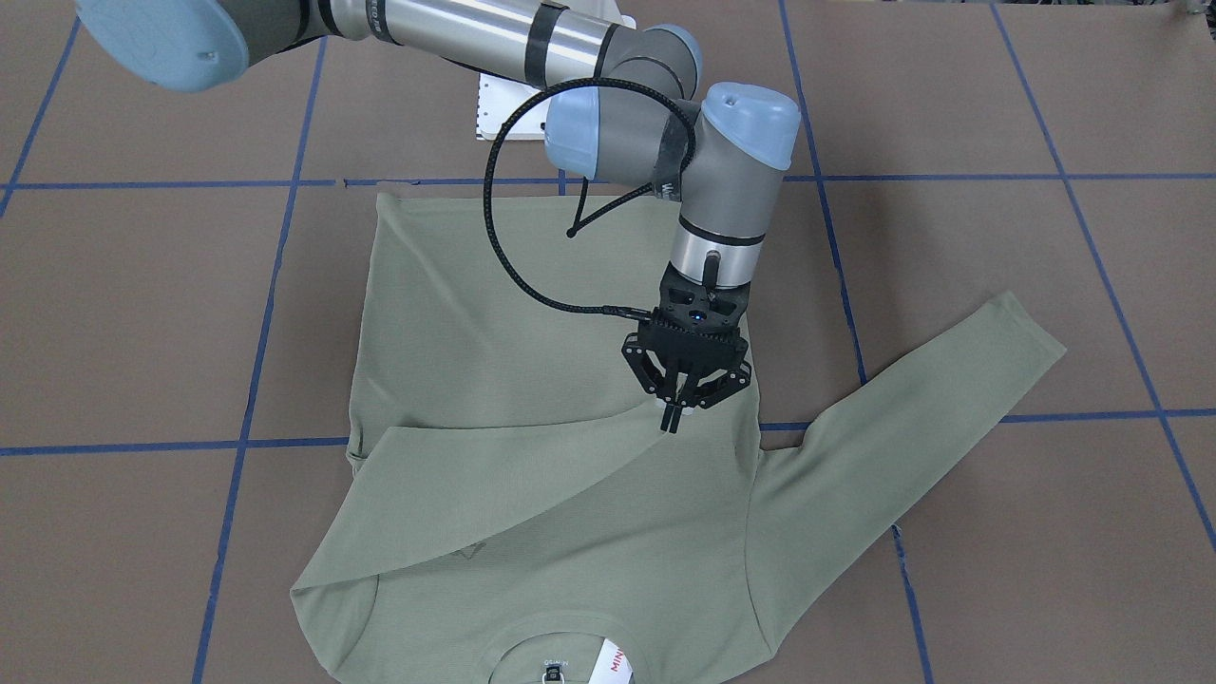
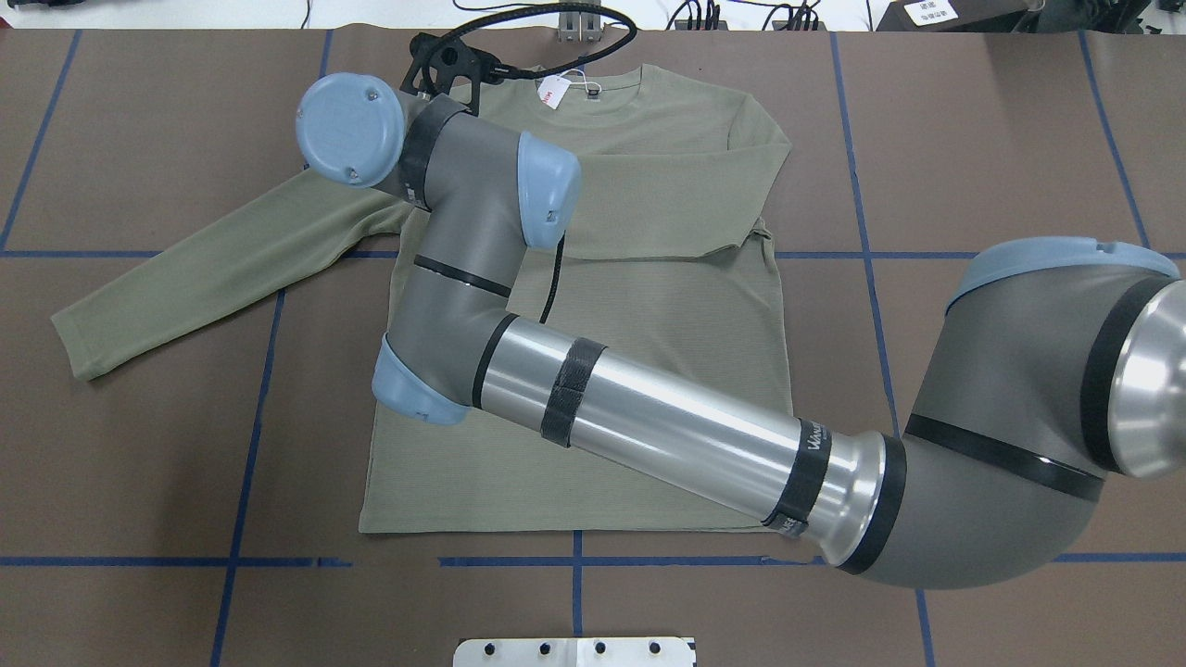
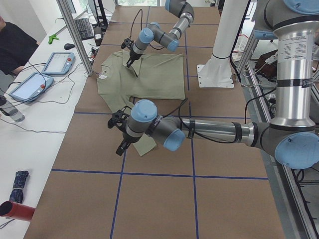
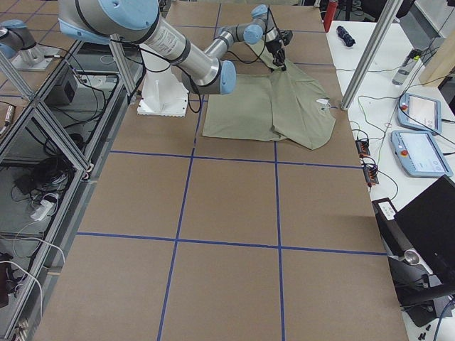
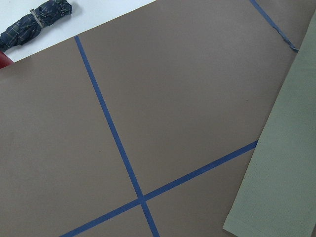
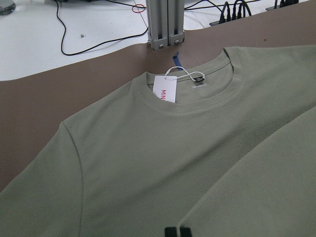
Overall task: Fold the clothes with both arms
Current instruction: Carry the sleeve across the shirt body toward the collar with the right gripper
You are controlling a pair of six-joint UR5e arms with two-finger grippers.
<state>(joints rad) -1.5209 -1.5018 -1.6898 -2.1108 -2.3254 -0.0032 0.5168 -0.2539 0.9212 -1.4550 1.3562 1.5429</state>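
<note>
The sage-green shirt [image 1: 532, 342] lies flat on the brown table, collar and white hang tag [image 6: 165, 89] at the operators' side. One sleeve [image 1: 532, 475] is folded across the chest. My right gripper [image 1: 673, 423] stands at its cuff end, fingers shut on the cuff corner; its fingertips [image 6: 170, 231] show at the bottom of the right wrist view. The other sleeve [image 2: 213, 269] stretches out sideways. My left gripper [image 3: 121, 148] hovers just past that cuff [image 5: 286, 163]; it is wide open.
Blue tape lines [image 2: 574, 560] grid the table. The white base plate [image 2: 574, 651] sits behind the hem. An aluminium post [image 6: 165, 22] and cables stand beyond the collar. A folded umbrella [image 5: 37, 24] lies off the table's left end. A seated person [image 3: 12, 40] and control tablets [image 3: 57, 62] are alongside.
</note>
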